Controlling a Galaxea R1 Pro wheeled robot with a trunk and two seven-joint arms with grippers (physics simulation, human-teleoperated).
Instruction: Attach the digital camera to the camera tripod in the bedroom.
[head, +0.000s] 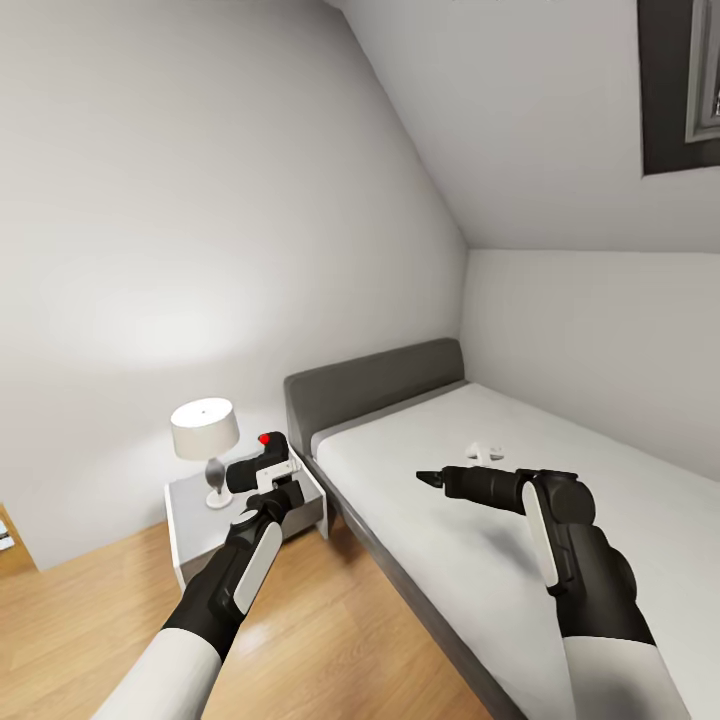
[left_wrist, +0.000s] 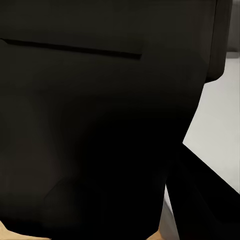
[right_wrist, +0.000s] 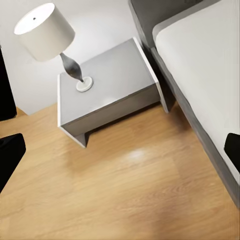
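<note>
My left gripper (head: 270, 479) is shut on the digital camera (head: 260, 458), a small black box with a red dot on top, held up in front of the nightstand. Up close in the left wrist view, the digital camera (left_wrist: 100, 120) is a broad black mass. My right gripper (head: 430, 477) hangs over the near part of the bed, pointing left. Its fingertips (right_wrist: 10, 157) sit far apart at the edges of the right wrist view, so it is open and holds nothing. The camera tripod is out of view.
A grey nightstand (head: 190, 510) with a white lamp (head: 205, 430) stands against the pale wall, beside the grey-framed white bed (head: 560, 440). A small white object (head: 487, 452) lies on the mattress. Light wood floor (head: 320, 620) runs between me and the nightstand (right_wrist: 107, 75).
</note>
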